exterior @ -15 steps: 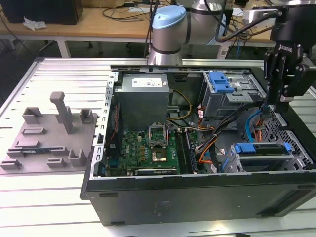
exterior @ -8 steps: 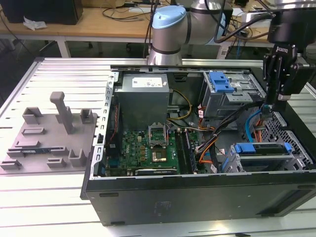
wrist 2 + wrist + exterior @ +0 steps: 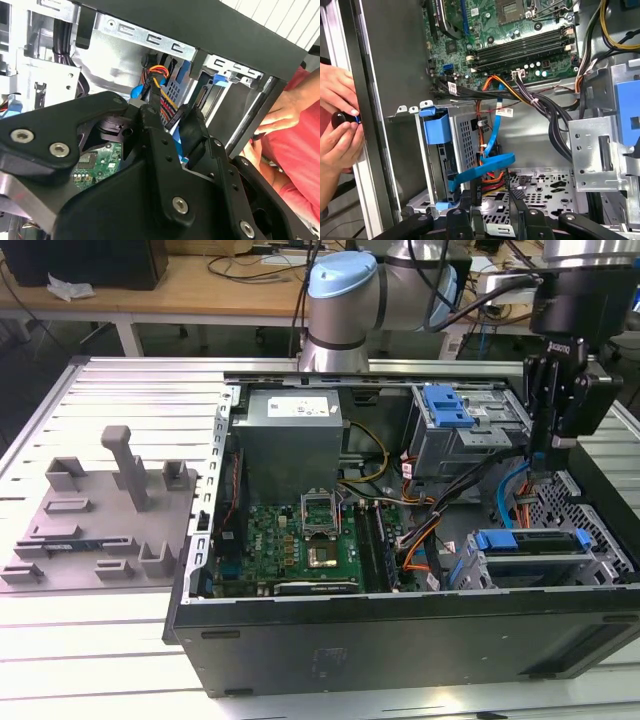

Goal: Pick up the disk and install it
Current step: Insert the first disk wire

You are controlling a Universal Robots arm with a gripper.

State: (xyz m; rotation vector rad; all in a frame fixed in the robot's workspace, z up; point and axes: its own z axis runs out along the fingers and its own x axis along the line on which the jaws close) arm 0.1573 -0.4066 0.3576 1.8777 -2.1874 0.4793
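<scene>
Blue-framed grey disk (image 3: 535, 545), tab at either end, in metal cage (image 3: 608, 558).

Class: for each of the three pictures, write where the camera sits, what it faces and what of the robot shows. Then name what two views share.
Exterior view: off the arm, raised, looking down into the open computer case; the arm and gripper show.
First wrist view: on the arm, facing into the case past the gripper to the motherboard.
Second wrist view: on the arm, behind the gripper's linkage, facing the case's rim.
Shared: both wrist views catch a person's hand at the case's edge.
</scene>
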